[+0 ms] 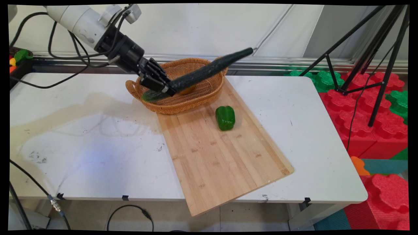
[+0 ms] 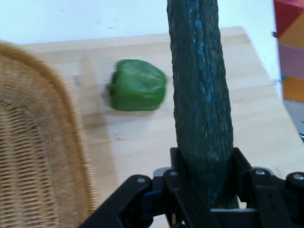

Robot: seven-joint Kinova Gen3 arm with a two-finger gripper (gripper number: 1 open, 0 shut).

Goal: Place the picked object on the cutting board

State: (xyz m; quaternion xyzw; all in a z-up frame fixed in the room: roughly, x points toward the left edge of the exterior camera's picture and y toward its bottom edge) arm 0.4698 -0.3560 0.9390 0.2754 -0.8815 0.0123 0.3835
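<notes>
Main view: the gripper is shown above the near left part of a wicker basket, its fingers clamped on a long dark green cucumber near that vegetable's lower end. The cucumber is held clear of the table and tilted, its short pale end seen below and left of the fingers over the basket's rim, its long part rising to the right across the basket and ending beyond the far right rim. Something orange is glimpsed inside the basket beneath the cucumber; it cannot be identified from what shows. The basket is placed on the far end of a wooden cutting board, which is laid at an angle on the white table with its near corner past the table's front edge. A green bell pepper is seen lying on the board, just beside the basket's near right side and apart from it.

Hand view: the cucumber is gripped between the two fingers, rising from the linkage to the top edge. The pepper is seen on the board to the left, and the basket's wall fills the left side.
</notes>
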